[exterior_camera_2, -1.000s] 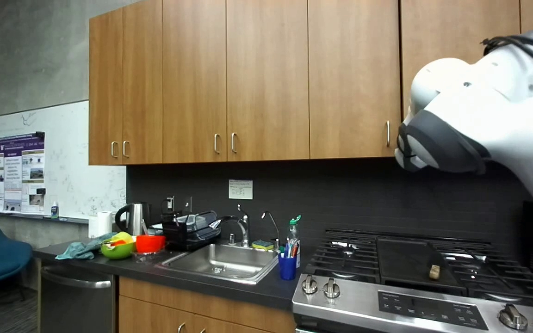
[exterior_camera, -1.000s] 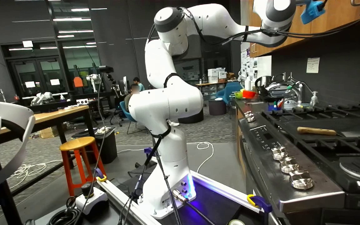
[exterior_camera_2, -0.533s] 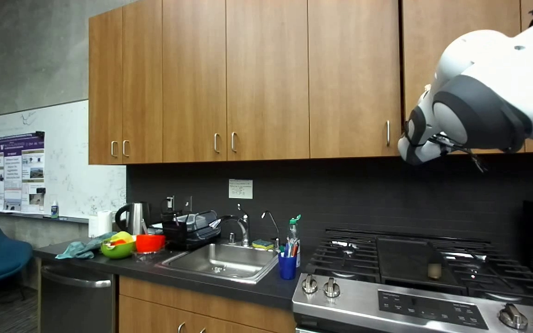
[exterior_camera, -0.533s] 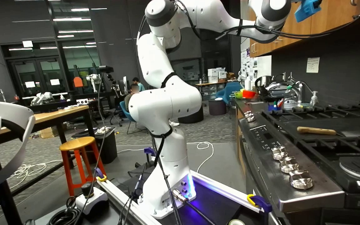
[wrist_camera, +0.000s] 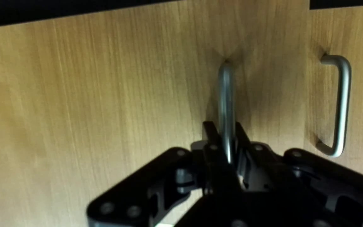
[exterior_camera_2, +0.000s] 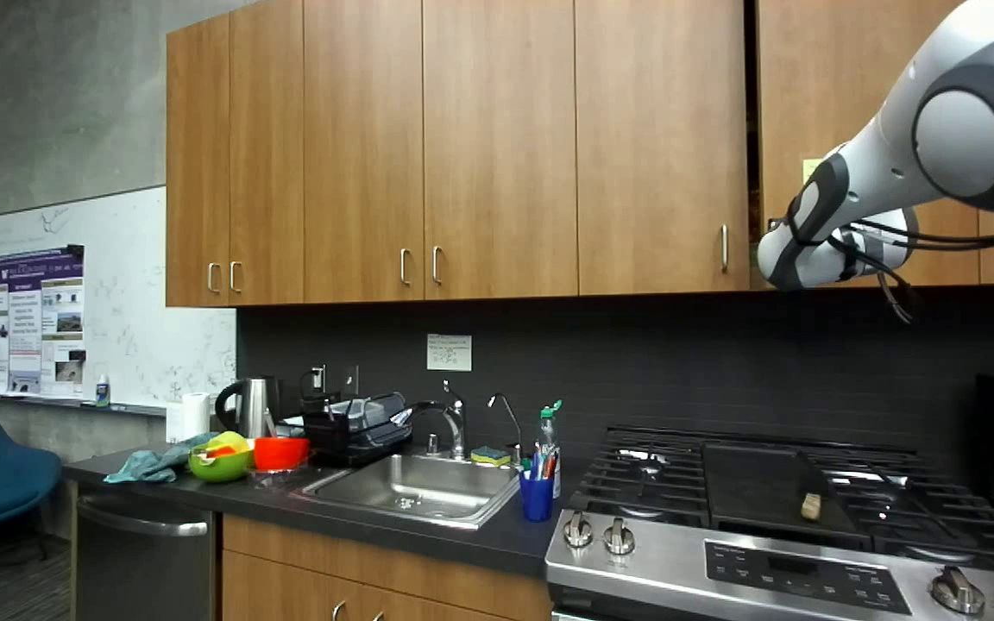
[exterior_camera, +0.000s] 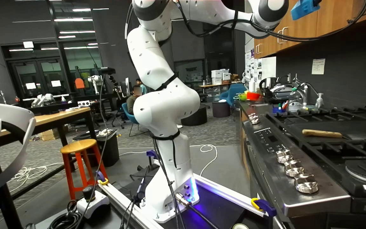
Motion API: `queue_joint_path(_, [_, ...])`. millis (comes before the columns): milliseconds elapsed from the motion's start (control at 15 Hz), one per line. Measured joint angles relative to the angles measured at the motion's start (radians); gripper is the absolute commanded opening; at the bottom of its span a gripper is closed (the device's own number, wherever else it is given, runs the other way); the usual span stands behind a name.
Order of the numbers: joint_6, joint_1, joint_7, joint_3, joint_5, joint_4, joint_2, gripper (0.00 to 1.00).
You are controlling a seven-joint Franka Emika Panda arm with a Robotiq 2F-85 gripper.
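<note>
My gripper (wrist_camera: 223,126) is shut around a metal bar handle (wrist_camera: 226,91) in the wrist view. A dark fingertip lies on each side of the bar, and the bar's lower end is hidden between the fingers. The handle is on a wooden cabinet door (wrist_camera: 121,94). In an exterior view this door (exterior_camera_2: 842,95) stands slightly ajar, with a dark gap along its left edge. The arm's wrist (exterior_camera_2: 816,216) is in front of the door and hides the gripper there. A blue part on the wrist (exterior_camera: 305,9) shows at the top of an exterior view.
A neighbouring door's handle (wrist_camera: 343,104) is close to the right of the gripper in the wrist view. Below the cabinets are a stove (exterior_camera_2: 773,561) with a wooden-handled tool (exterior_camera_2: 810,507), a sink (exterior_camera_2: 411,492) and a blue cup (exterior_camera_2: 537,496). Cables (exterior_camera: 297,37) hang from the arm.
The arm has drawn back from the cabinets, its elbow leaning further left in an exterior view. The dark gap at the cabinet door's edge has widened.
</note>
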Motion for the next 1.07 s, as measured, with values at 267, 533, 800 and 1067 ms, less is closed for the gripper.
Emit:
queue_joint_path(267, [-0.019,0.132,-0.018,-0.122,0.000,-0.033,-0.001,0.03])
queue_joint_path(533, [-0.075,0.204,-0.040,-0.191,0.000,-0.031,-0.003,0.03])
queue_joint_path(800, [-0.129,0.260,-0.065,-0.249,0.000,-0.022,-0.002,0.03])
queue_joint_path(1067, [-0.165,0.290,-0.085,-0.286,0.000,-0.014,0.000,0.03])
